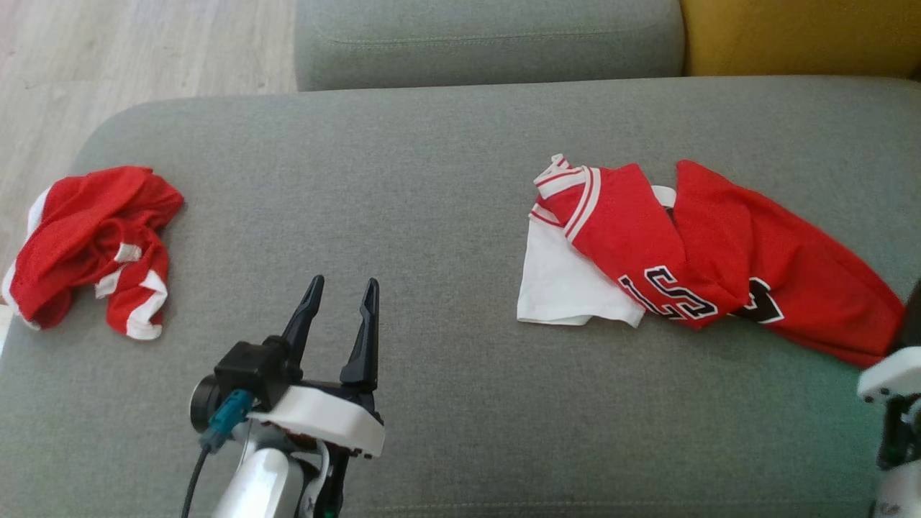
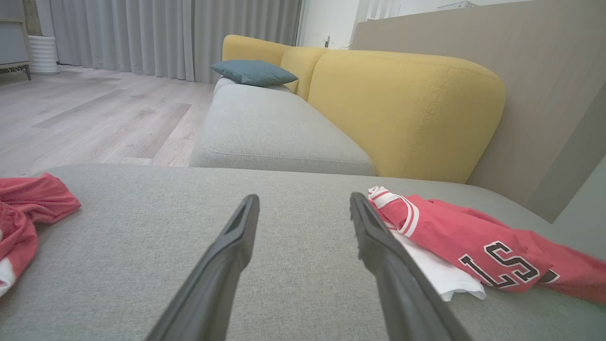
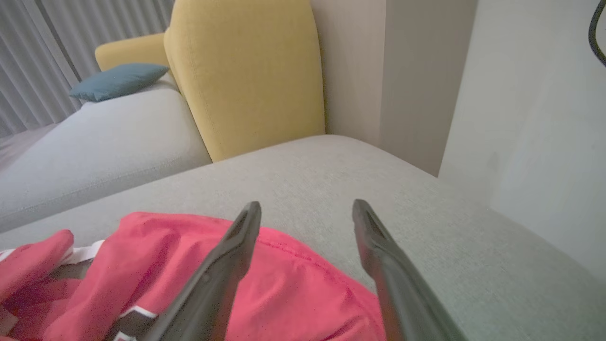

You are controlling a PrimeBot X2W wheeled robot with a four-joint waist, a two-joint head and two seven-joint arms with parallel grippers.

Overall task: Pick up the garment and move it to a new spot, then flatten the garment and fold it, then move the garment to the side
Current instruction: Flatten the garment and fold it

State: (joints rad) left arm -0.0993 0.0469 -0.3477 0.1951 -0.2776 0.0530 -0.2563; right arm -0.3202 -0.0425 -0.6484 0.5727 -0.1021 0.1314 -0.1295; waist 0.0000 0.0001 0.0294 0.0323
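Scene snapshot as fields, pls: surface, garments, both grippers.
surface: grey sofa cushion
jersey: red with black-and-white numerals, rumpled, on the cushion's right part
white cloth: under the jersey's left part
second garment: red and white, crumpled, at the cushion's left edge
left gripper: open, empty, over bare cushion between the two garments
right gripper: open, nothing between the fingers, over the jersey's right hem
backdrop: yellow backrest, blue pillow

Soft even daylight (wide-angle wrist distortion)
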